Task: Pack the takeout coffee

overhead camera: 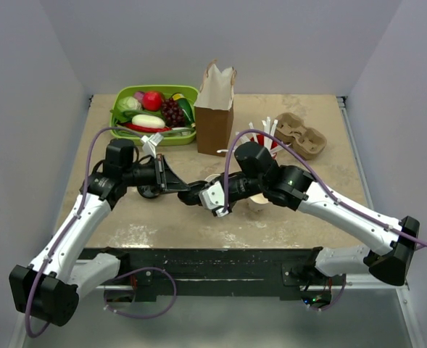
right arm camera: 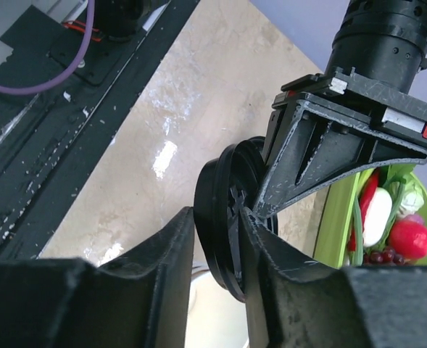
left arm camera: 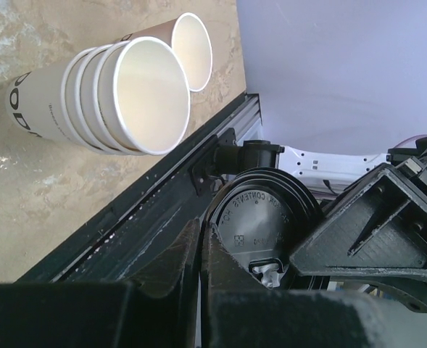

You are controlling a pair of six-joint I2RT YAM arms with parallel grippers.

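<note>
— Pale walls box in the tabletop (overhead camera: 343,159) on three sides, and its far half is crowded: green tray (overhead camera: 159,88), paper bag (overhead camera: 215,116), cardboard carrier (overhead camera: 304,136). Where's the coffee?

— No cup with a lid on it shows in any view. The stack of cups (left arm camera: 104,94) and a single cup (left arm camera: 193,47) beside it sit lidless on the tabletop. The black lids (left arm camera: 260,217), several nested by the look, hang in the air between the arms.

— Who has them?

— The left hand (left arm camera: 201,239) is pinched together on their rim. The right hand (right arm camera: 217,216) has a finger on either side of the front lid, but I can't tell whether it grips yet.

— What could go wrong?

— I'd guess nested lids stick, so a pull may bring two away or snap one free to drop. The two hands nearly touch, and a skewed squeeze could knock them together. A white cup (overhead camera: 259,204) also sits right under the right forearm in the overhead view, easy to tip.

— Room to move?

— Bare tabletop toward the bases. The black rail (overhead camera: 220,264) runs along that edge, though, and a dropped lid could roll off there.
</note>
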